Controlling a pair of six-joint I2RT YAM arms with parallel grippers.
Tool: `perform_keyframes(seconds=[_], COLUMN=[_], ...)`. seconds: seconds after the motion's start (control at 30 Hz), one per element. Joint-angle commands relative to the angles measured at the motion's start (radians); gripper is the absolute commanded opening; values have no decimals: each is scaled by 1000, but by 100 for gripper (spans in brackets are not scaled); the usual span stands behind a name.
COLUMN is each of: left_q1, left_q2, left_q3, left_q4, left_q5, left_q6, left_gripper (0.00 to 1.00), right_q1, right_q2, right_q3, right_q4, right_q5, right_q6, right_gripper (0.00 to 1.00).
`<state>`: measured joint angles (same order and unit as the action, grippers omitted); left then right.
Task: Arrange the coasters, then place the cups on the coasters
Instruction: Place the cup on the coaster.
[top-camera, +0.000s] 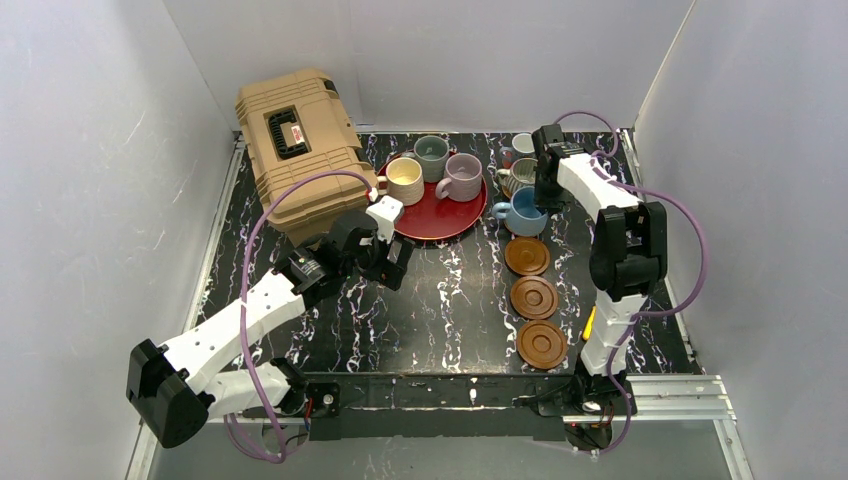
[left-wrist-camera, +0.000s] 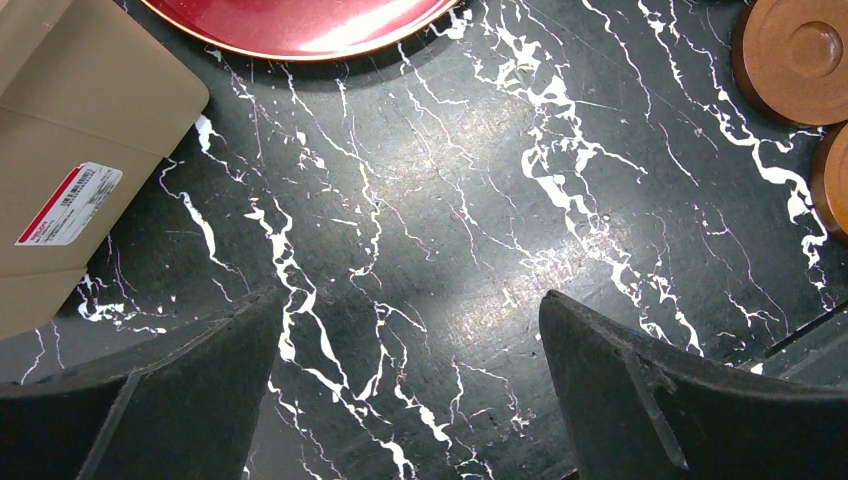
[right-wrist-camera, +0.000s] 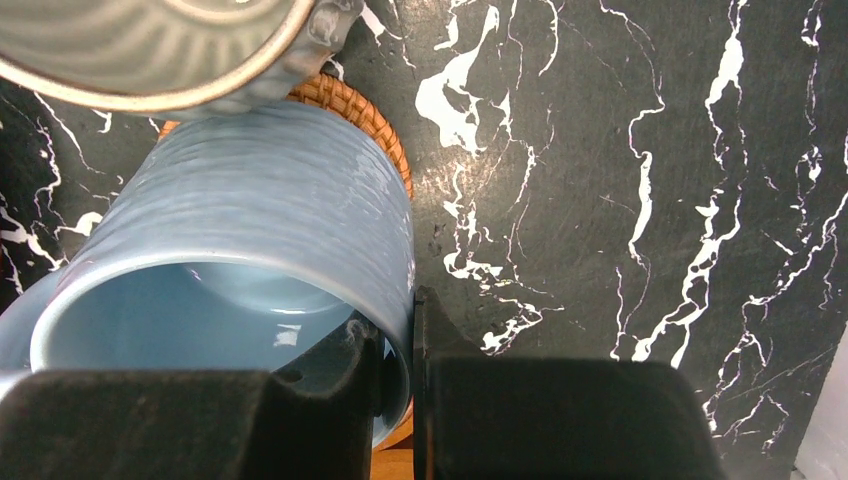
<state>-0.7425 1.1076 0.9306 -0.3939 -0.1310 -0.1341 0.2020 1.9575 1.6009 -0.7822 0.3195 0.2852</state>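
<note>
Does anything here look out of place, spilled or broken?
Nothing looks spilled or broken. The one misfit is the tan hard case at the back left corner: a toolbox among mugs, lying askew to the table's edges.

The blue cup (right-wrist-camera: 250, 230) hides most of the orange woven coaster (right-wrist-camera: 375, 125). The top edge cuts off the grey ribbed cup (right-wrist-camera: 150, 50). The right arm (top-camera: 600, 195) hides part of the white cup (top-camera: 523, 143).

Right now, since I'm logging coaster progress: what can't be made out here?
Right wrist: woven coaster, mostly under the blue mug.
Right wrist: grey mug, cut by top edge.
Left wrist: red tray, cut by top edge.
Top view: white mug, partly behind right arm.
</note>
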Motion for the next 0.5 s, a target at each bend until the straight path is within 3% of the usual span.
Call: perform_keyframes(seconds=[0.0,0.47], left_q1=[2,2], left_q2=[2,3], left_q3=[39,40], left_q4=[-19,-20], left_q5=[0,4], left_q6=[1,0], left_gripper=[99,99], right_q1=[-10,-10], right_q2=[-8,-9], right_q3=[64,63], right_q4=[51,40], right_q5=[18,35], right_q6=[8,11], right_gripper=[1,1])
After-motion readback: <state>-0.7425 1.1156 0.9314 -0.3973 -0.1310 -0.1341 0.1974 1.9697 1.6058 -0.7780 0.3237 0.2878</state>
